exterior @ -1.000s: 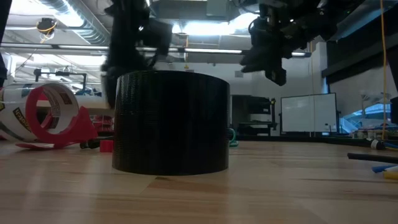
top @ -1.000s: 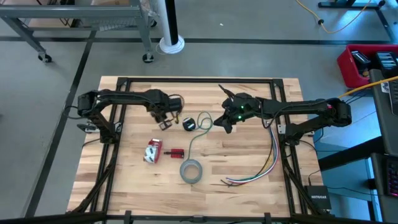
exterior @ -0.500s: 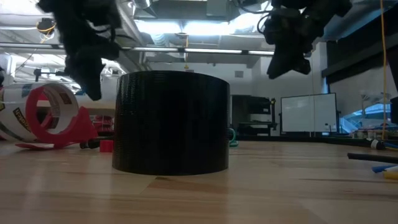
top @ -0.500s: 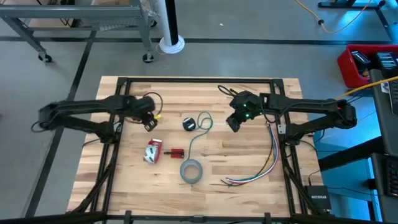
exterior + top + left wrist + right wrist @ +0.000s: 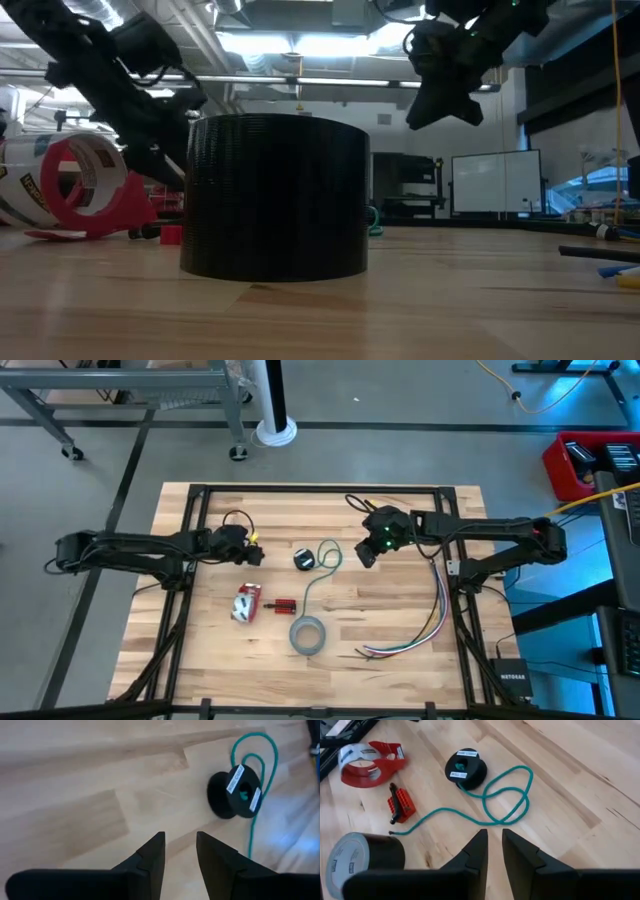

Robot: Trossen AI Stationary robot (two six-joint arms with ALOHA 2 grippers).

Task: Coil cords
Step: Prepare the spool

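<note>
The cord is a thin teal line (image 5: 506,795) that runs from a small black spool (image 5: 466,768) and lies in loose loops on the wooden table. Its free end reaches the grey tape roll. In the high view the spool (image 5: 305,558) stands mid-table on its flat end. My left gripper (image 5: 250,553) is left of the spool, low over the wood. It is open, with nothing between its fingers (image 5: 152,857). My right gripper (image 5: 365,554) hangs above the table, right of the loops. A narrow gap shows between its fingers (image 5: 477,847), and the gap holds nothing.
A red tape dispenser (image 5: 245,603) and a small red block (image 5: 283,606) lie nearer the front. A grey tape roll (image 5: 307,634) stands close to the low camera and fills its middle (image 5: 275,195). A bunch of multicoloured wires (image 5: 428,622) runs along the right side.
My left gripper has stayed left of the spool. It has sunk lower and rolled about its own line as the arm folded back. My right gripper has stayed in place right of the loops and tipped a little. The cord has not moved.
</note>
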